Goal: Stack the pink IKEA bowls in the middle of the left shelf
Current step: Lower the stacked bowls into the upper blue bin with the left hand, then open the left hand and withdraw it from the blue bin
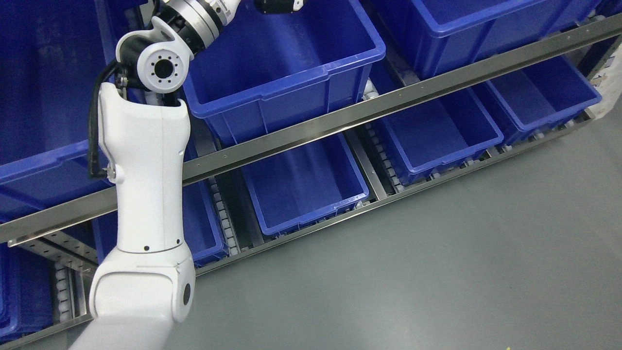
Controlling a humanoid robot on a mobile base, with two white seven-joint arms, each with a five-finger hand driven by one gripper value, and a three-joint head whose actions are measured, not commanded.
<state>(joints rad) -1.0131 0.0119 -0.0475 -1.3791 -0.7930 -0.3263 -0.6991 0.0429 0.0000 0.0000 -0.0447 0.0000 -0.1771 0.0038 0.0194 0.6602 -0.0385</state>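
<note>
One left arm (143, 194) over blue bins (291, 63), hand mostly cropped, grip state unclear, no legible writing

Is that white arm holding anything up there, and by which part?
Cannot tell: the left arm reaches up past the top edge above a blue bin, hiding its hand. No bowl shows.

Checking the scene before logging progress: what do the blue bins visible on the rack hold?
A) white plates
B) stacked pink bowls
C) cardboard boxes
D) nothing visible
D: the upper blue bin beside the left arm and the lower blue bins show only bare blue floors.
</note>
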